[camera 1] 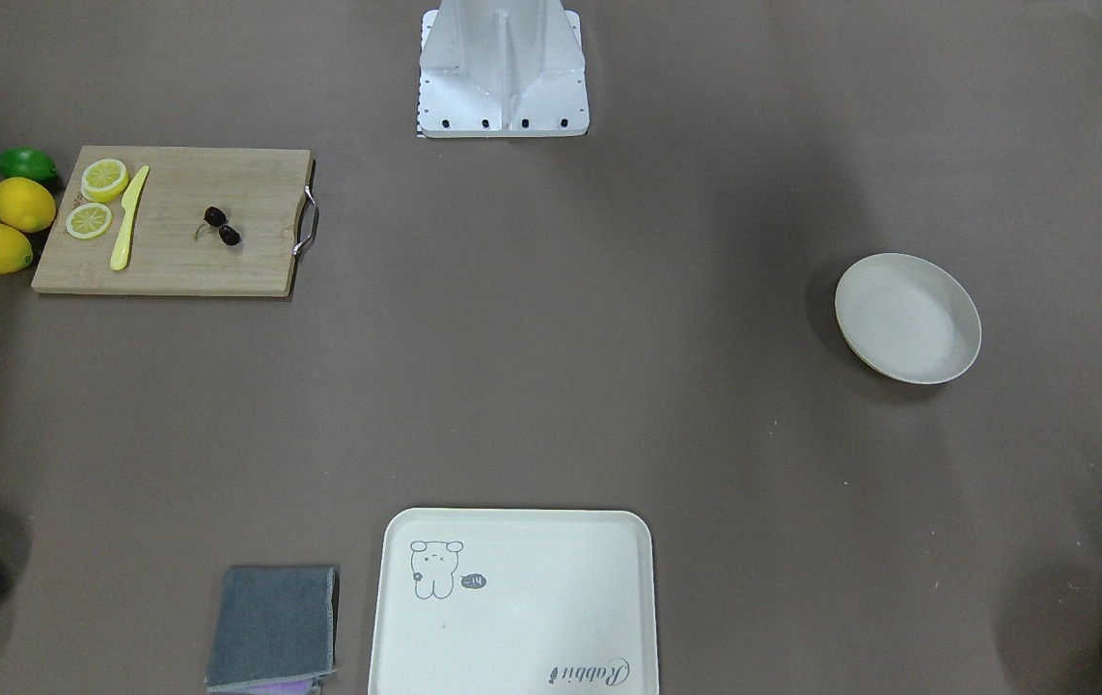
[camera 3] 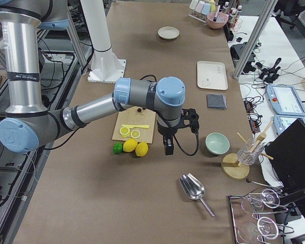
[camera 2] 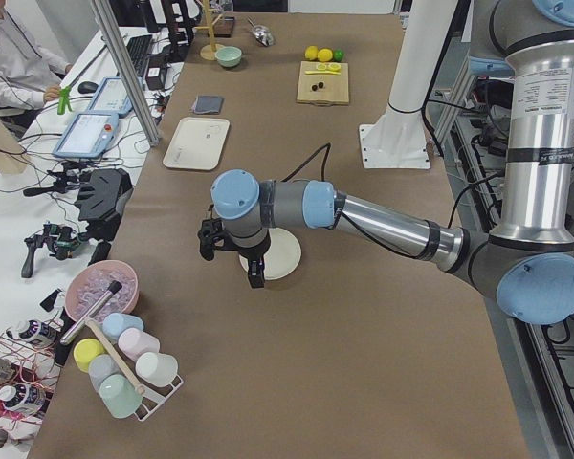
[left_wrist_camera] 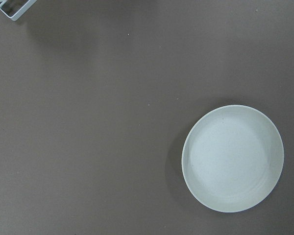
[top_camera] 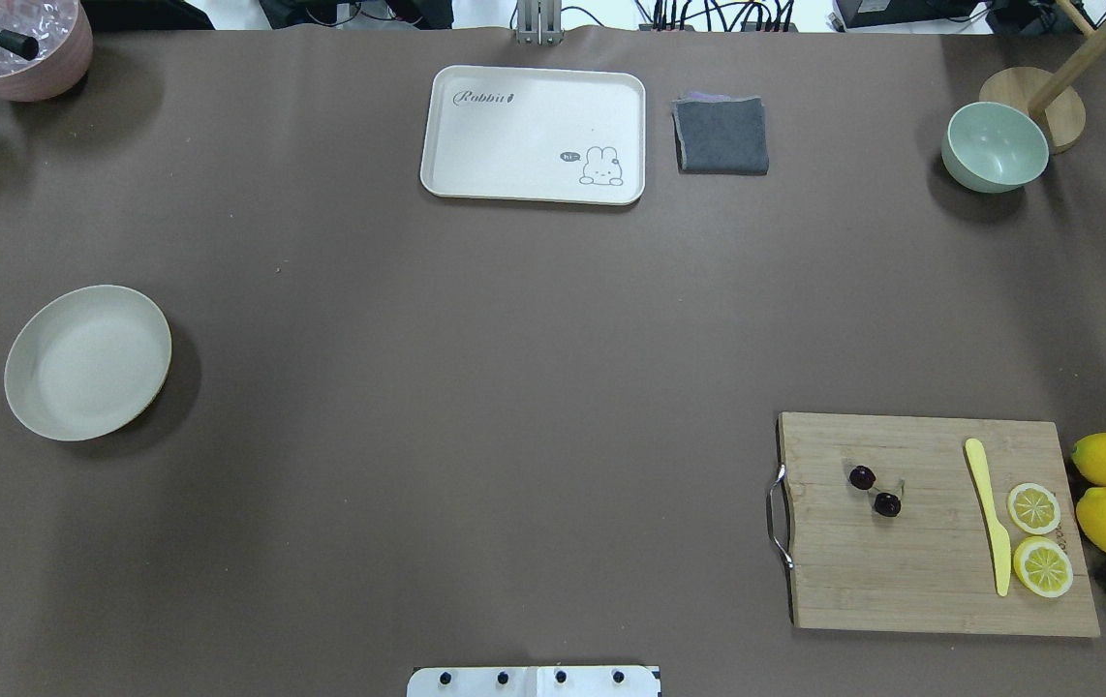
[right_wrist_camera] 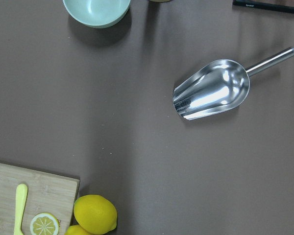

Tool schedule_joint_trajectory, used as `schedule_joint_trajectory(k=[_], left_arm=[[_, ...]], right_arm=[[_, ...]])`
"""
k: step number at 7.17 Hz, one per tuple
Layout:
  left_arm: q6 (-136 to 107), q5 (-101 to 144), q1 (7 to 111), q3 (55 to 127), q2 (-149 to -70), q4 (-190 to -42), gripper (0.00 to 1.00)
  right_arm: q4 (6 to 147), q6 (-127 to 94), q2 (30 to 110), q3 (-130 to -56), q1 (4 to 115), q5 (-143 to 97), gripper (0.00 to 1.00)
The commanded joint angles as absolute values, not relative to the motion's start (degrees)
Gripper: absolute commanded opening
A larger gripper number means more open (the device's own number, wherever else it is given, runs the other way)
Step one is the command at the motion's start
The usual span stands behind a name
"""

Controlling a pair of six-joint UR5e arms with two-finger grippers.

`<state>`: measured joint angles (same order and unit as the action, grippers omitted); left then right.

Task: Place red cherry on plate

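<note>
Nearest the front-facing camera sits the rectangular cream rabbit tray (camera 1: 512,618), with a folded grey cloth (camera 1: 273,627) just beside it. Neither that view nor the overhead one shows an arm; only the side views do. From the table's left end, the left gripper (camera 2: 255,277) hangs over the plate (camera 2: 285,256) and hides part of it. From the right end, the right gripper (camera 3: 169,147) hangs above the table by the whole lemons (camera 3: 141,149). Whether either claw is open or closed cannot be told from these angles. The left wrist camera looks straight down on the plate: round, shallow, matt cream, with a raised rim. The right wrist camera shows a shiny metal scoop (right_wrist_camera: 210,89) that the overhead view mostly misses.

The red cherry (camera 1: 230,235) lies on the wooden cutting board (camera 1: 175,265) on the robot's right, well apart from the plate. Its two glossy dark fruits line up on a diagonal across the board's grain. The thin stems run toward the pale yellow knife (camera 1: 129,227), which lies beside two lemon slices (camera 1: 104,180).
</note>
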<state>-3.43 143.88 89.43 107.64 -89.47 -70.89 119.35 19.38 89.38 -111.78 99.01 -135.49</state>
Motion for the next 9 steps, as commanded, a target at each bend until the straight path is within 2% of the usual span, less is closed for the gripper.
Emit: schedule_joint_trajectory(k=[1,2,7,9], left_arm=[[-3.4,143.7,89.4,107.2,-89.6,-70.8,0.98],[-3.4,142.7,89.5,107.1,-89.6,-70.8,0.98],[-1.3,141.1,89.4,108.0,-89.4,-72.1,0.98],[-1.4,145.2,88.2,106.4,-88.3,-77.9,0.98]], right_arm=[[122.8,19.2,89.0,-115.3,99.1,-136.0,1.00],[126.1,19.2,88.9,-117.7,99.1,-136.1,1.00],[128.4,18.6,88.7,-118.8,99.2,-136.0,1.00],[128.2,18.4,88.7,-119.3,99.3,-136.2,1.00]])
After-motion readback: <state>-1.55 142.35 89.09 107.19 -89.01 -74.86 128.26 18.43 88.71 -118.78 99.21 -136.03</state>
